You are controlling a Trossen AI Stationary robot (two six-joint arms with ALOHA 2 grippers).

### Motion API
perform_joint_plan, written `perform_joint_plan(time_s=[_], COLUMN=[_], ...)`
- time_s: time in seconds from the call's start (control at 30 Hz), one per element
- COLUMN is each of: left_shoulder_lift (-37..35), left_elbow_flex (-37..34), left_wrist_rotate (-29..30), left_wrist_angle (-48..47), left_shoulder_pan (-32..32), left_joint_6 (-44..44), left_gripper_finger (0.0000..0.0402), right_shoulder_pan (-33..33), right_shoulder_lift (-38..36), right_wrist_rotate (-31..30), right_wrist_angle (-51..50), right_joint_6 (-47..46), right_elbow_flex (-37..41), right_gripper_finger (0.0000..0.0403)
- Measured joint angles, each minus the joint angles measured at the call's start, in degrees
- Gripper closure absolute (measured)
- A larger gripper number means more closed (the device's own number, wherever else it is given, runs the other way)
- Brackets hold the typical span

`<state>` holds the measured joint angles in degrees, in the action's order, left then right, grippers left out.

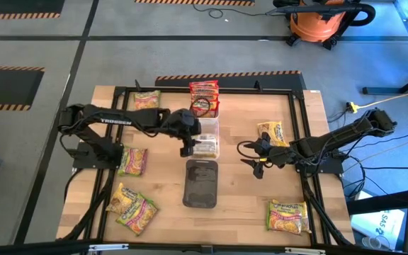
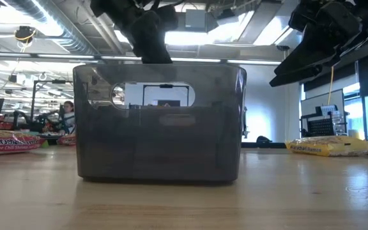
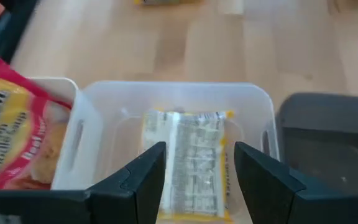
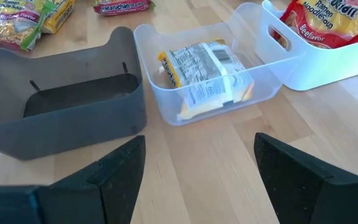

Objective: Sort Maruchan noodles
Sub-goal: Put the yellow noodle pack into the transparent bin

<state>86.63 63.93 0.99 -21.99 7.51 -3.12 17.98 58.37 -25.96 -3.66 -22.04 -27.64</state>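
Left claw [image 3: 194, 177] spread, empty, above crinkly yellow packet [image 3: 191, 158] in seemingly clear rectangular tray [image 3: 179, 93].

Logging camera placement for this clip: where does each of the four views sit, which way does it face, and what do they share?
High: overhead, straight down; both arms, left gripper above clear bin.
Low: table height, level; dark bin fills it, arms enter above.
Left wrist: down past open fingers at yellow packet.
Right wrist: right gripper open, facing the bins.
Shared: both wrist views show that packet in the clear bin.
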Motion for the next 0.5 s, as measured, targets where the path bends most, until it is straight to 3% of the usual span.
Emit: perform_joint_plan(time_s=[0.17, 0.33, 0.5], left_shoulder_lift=[0.71, 6.35, 12.64], left_elbow_flex=[0.0, 0.37, 4.49], left_wrist_rotate=[0.6, -0.29, -2.79], left_wrist_angle=[0.64, 5.41, 2.6], left_shoulder_pan=[-0.04, 1.25, 3.56], left_joint_6=[0.03, 1.71, 1.23], left_gripper_finger=[0.0218, 0.0218, 0.0218], right_shoulder_pan=[0.0, -0.04, -0.04], right_shoulder_lift=[0.0, 0.0, 0.0], right_wrist_rotate=[0.0, -0.1, -0.44], right_wrist_angle=[0.11, 1.41, 2.14], right_joint_6=[-0.18, -0.26, -0.21], right_elbow_flex=[0.0, 0.0, 0.0], right_gripper_finger=[0.0127, 0.0127, 0.0127])
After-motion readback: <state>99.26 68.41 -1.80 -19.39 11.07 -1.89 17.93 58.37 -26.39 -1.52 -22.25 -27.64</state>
